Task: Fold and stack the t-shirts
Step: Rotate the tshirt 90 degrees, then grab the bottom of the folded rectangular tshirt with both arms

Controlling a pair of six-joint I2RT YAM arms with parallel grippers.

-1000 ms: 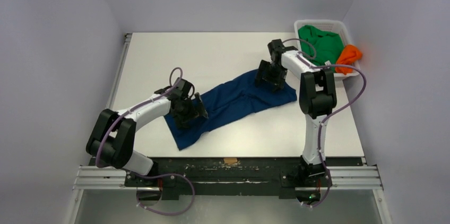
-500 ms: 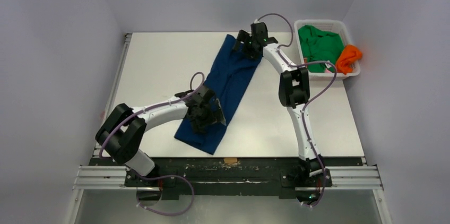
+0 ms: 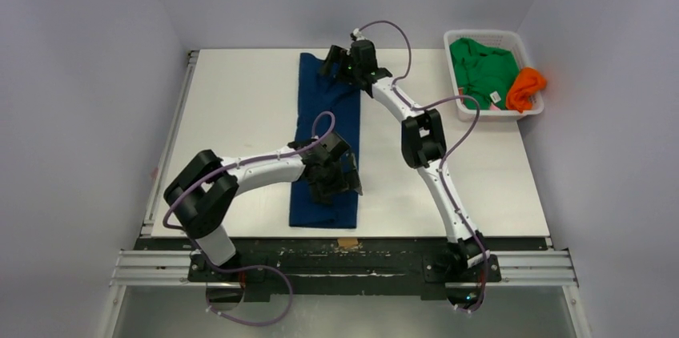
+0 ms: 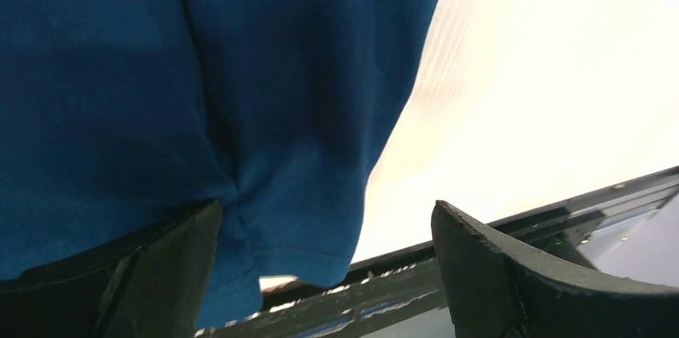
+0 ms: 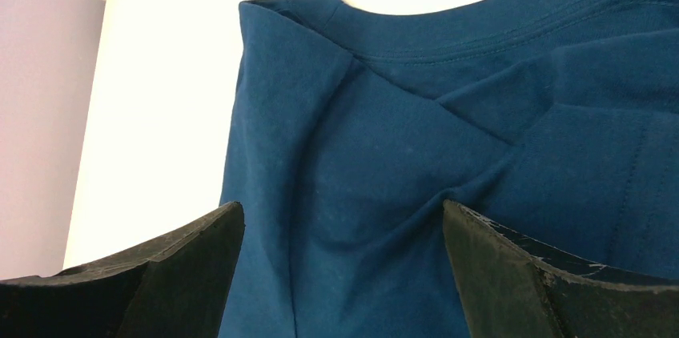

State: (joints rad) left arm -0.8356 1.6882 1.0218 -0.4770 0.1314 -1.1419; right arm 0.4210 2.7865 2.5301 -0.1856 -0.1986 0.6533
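You're positioning left claw (image 4: 324, 222) and right claw (image 5: 343, 218), wide and empty, at the shirt (image 3: 328, 114) ends, far-edge-to-near, straight for folding.

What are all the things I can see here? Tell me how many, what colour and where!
dark blue cloth t-shirt: one, dark blue, lying as a long narrow strip down the table, far edge to near edge
bright green cloth t-shirt: one, green, crumpled inside the basket
orange cloth t-shirt: one, orange, bunched at the basket's right rim
white plastic lattice basket: one, white, at the table's far right corner
flat white table: one, white, under the blue shirt
small tan scrap: one, tan, at the table's near edge
left gripper: one, black, open, over the blue shirt's near end
right gripper: one, black, open, over the blue shirt's collar end
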